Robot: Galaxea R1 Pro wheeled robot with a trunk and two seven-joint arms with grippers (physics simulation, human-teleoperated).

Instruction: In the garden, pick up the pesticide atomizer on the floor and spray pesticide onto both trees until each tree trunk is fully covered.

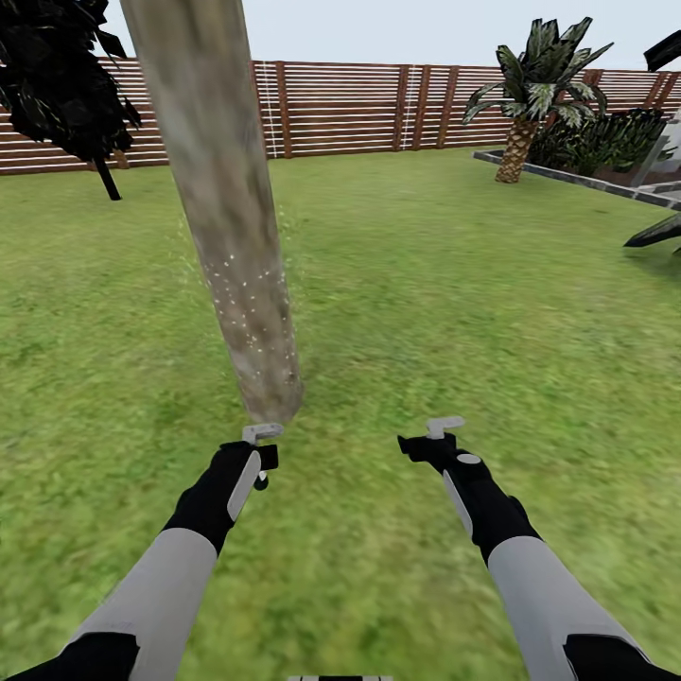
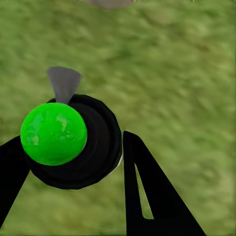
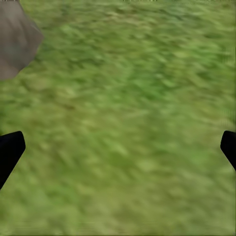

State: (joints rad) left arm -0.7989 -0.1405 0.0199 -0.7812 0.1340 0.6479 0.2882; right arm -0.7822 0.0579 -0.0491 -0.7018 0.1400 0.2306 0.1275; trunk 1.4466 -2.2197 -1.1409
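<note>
So you're clamping the left gripper (image 2: 73, 162) on the pesticide atomizer (image 2: 73, 142), right at the base of the tree trunk (image 1: 222, 218). Droplets are speckling only the lower bark, so try tilting upward. Right gripper (image 1: 430, 437) is hanging wide open, empty.

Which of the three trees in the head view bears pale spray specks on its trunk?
The thick beige-grey trunk nearest the left pincer; the dark conifer and palm stand by the fence.

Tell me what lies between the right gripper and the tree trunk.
Bare lawn only, in the head view, between the right gripper and the tree trunk.
</note>
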